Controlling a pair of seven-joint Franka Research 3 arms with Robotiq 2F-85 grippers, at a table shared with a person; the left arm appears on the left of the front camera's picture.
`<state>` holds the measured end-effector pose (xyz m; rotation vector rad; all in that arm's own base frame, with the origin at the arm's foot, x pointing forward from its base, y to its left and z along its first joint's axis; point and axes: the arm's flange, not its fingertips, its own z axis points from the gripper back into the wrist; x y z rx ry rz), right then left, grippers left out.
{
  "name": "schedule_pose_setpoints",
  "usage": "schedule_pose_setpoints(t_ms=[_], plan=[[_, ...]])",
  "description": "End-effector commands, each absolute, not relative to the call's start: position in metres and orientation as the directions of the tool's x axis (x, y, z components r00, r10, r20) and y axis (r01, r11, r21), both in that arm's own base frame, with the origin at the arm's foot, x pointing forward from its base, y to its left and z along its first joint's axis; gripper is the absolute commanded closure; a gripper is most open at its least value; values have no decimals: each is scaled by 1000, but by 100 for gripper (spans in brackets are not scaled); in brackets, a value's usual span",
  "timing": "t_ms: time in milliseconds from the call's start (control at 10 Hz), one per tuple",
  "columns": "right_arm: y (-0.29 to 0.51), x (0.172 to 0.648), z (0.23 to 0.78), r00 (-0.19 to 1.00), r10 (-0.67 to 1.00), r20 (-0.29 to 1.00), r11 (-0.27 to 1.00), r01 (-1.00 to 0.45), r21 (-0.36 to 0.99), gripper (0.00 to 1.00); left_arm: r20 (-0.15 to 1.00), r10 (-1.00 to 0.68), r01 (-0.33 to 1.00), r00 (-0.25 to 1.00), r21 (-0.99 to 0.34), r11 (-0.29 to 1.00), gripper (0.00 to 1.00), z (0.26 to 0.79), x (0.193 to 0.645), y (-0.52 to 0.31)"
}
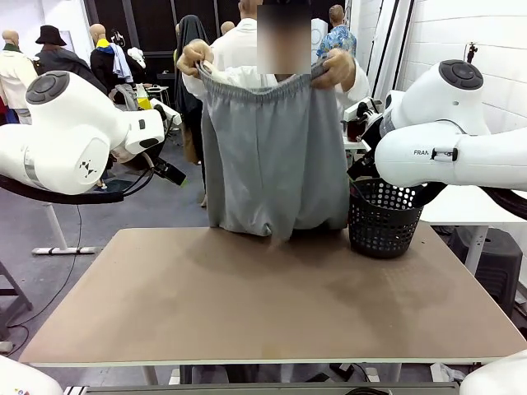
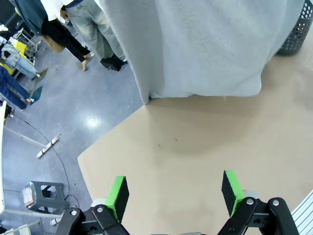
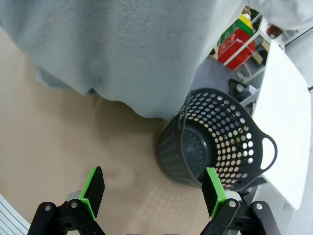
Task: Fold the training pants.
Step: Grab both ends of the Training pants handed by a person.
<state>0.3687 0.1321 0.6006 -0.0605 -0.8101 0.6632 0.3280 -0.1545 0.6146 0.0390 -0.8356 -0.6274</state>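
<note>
Looks like the very start: no fold made yet. Hanging full length over the far edge of the table, pants held up by the waistband, one hand at one end, other hand at the opposite end. Brushing the tabletop at the leg ends or just clear of it; cannot tell which. Just beside the basket, on the robot's right.

Next, probably: needs the pants laid flat on the table, or taken by the leg ends, before any folding. Calls for reaching forward and low toward those ends, one claw per side, and pinching thin, soft cloth without dragging it. Worth minding the basket close to the right-hand path.

Left gripper: spread wide, nothing between the pads, poised above bare table, facing the bottom edge of the pants and well short of it. Right gripper: likewise wide and empty, above the table, aimed between the pants' lower corner and the basket, touching neither. In the front view, both arms set back at the sides, elbows high, clear of the middle
</note>
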Motion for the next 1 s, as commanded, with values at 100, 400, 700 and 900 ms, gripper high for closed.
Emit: schedule_pose_setpoints(t_ms=[100, 400, 700, 900], plan=[[132, 369, 601, 498, 572, 652, 797, -526, -297, 0, 678, -539, 505, 500, 278, 817, 0, 615, 328, -154], [132, 369, 601, 498, 572, 652, 797, -526, -297, 0, 678, -539, 505, 500, 278, 817, 0, 615, 328, -154], [132, 369, 601, 498, 572, 652, 797, -526, -297, 0, 678, -539, 505, 500, 278, 817, 0, 615, 328, -154], [132, 369, 601, 498, 572, 652, 797, -526, -297, 0, 678, -539, 505, 500, 278, 817, 0, 615, 328, -154]])
